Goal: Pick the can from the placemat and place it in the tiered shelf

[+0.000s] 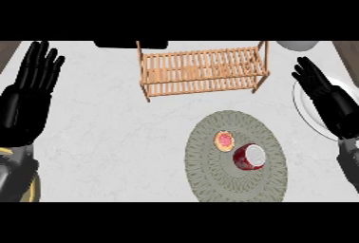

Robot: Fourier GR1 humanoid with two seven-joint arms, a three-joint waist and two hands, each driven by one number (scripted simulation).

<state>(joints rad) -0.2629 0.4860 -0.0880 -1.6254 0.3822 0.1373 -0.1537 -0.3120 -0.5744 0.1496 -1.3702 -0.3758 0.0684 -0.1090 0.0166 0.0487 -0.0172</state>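
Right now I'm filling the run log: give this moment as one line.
can: on placemat, untouched | tiered shelf: no can | left robot hand: open, resting | right robot hand: open

Your left hand (32, 78) rests open at the left edge, fingers up; your right hand (328, 97) rests open at the right.

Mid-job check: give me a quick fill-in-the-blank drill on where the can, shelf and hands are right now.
1. The red can stands upright on the round ____.
2. Beside the can sits a small pink-topped donut, toward the wooden ____ at the counter's far side.
3. The right hand rests open above a white ____.
4. The left hand holds ____.

Missing words: placemat; shelf; plate; nothing
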